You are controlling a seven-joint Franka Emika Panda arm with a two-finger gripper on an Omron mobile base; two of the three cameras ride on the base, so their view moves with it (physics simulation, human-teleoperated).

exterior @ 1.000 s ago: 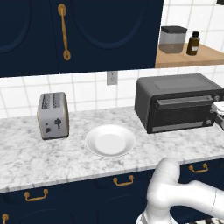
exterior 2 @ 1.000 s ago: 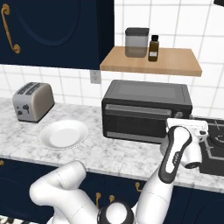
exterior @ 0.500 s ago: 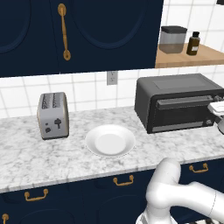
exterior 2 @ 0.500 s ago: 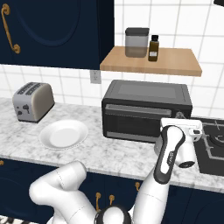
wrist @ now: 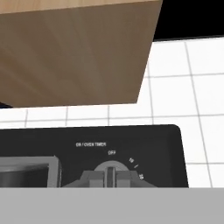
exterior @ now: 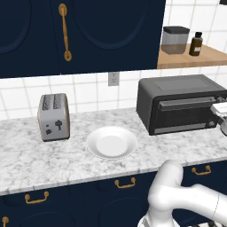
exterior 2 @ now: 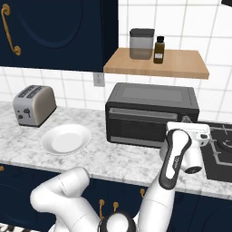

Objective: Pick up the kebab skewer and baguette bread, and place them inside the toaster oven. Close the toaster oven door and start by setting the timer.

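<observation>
From the right base view, the tool (exterior 2: 195,136) is pressing against the right front of the toaster oven (exterior 2: 152,113), whose door is sitting closed to its left. From the hand view, its fingertips (wrist: 97,179) are pinching shut on the timer knob (wrist: 110,170) directly ahead; turning should be smooth, clockwise, without slipping.

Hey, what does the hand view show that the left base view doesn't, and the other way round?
Hand view alone: the timer knob with its OFF mark and printed numbers, the shut gripper clamped on it, and the wooden shelf's underside.

Left base view alone: the silver toaster, the white plate, the jar and brown bottle on the shelf, the cabinets.

Both: the toaster oven and the white tiled wall.
</observation>
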